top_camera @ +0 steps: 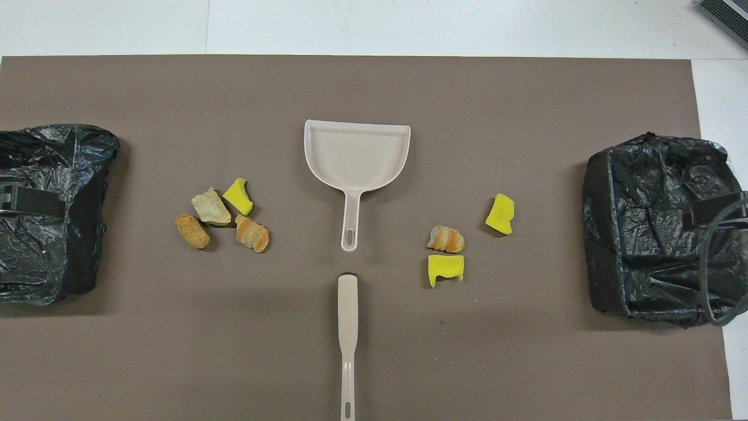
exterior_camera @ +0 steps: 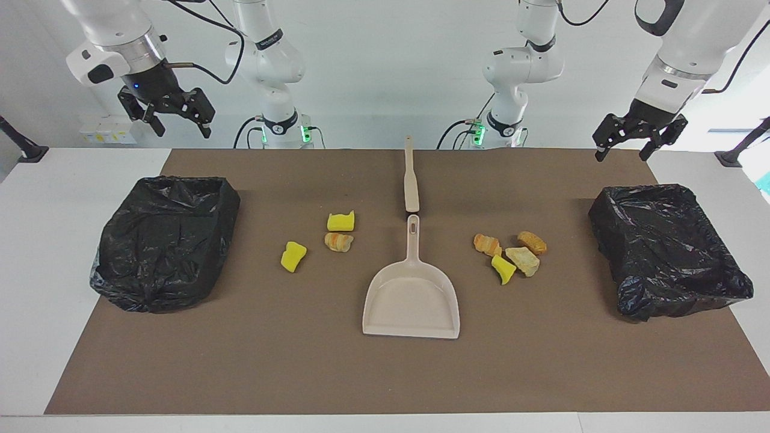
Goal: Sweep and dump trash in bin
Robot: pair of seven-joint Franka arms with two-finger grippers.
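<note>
The trash lies in two groups on the brown mat. Several pieces (exterior_camera: 511, 252) (top_camera: 222, 216) sit toward the left arm's end, three pieces (exterior_camera: 328, 237) (top_camera: 456, 245) toward the right arm's end. A black-bagged bin (exterior_camera: 668, 252) (top_camera: 52, 245) stands at the left arm's end, and another bin (exterior_camera: 162, 252) (top_camera: 648, 257) at the right arm's end. My left gripper (exterior_camera: 621, 153) hangs open and empty high above its bin. High above its bin's end of the table, my right gripper (exterior_camera: 180, 126) is open and empty too.
A beige dustpan (exterior_camera: 412, 300) (top_camera: 356, 155) lies mid-mat, its handle pointing toward the robots. A beige brush (exterior_camera: 411, 180) (top_camera: 347, 327) lies in line with that handle, nearer to the robots. White table surrounds the mat (exterior_camera: 301, 361).
</note>
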